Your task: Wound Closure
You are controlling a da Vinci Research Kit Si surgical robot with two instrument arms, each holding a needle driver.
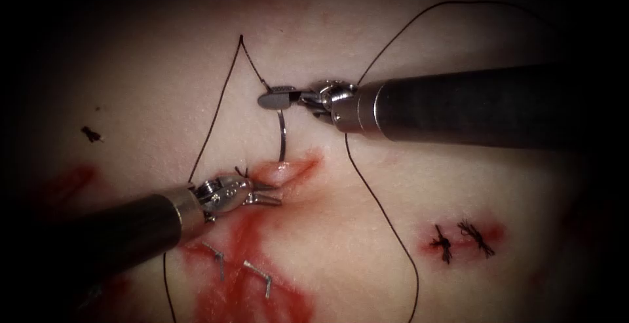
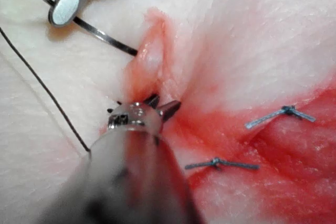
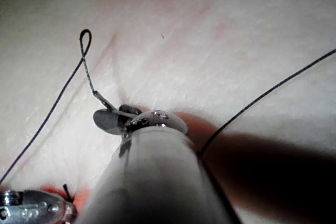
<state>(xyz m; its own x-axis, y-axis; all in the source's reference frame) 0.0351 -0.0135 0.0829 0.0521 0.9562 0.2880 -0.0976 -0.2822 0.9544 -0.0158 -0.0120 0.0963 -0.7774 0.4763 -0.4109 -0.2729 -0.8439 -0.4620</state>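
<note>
My right tool (image 1: 278, 97) has its jaws closed on the needle (image 1: 284, 133) near its thread end, just far of the cut (image 1: 288, 172). The needle runs from the jaws down to the cut's far lip and its point end goes into the tissue (image 1: 393, 185) there. My left tool (image 1: 262, 195) sits at the cut's left end, jaws a little apart with the tips against the raised red edge; can't tell if they pinch it. The thread (image 1: 219, 107) peaks far of my right jaws, then runs down the left side past my left shaft; another strand loops right of the cut. Two knotted stitches (image 1: 458, 239) are on the small wound far right, with cut thread ends (image 1: 239, 270) in the red fluid (image 1: 255, 284) near. Risks, my guess: a grip this close to the needle's tail lets it swivel; loose thread could snag a tool; the left tips may tear the edge.
</note>
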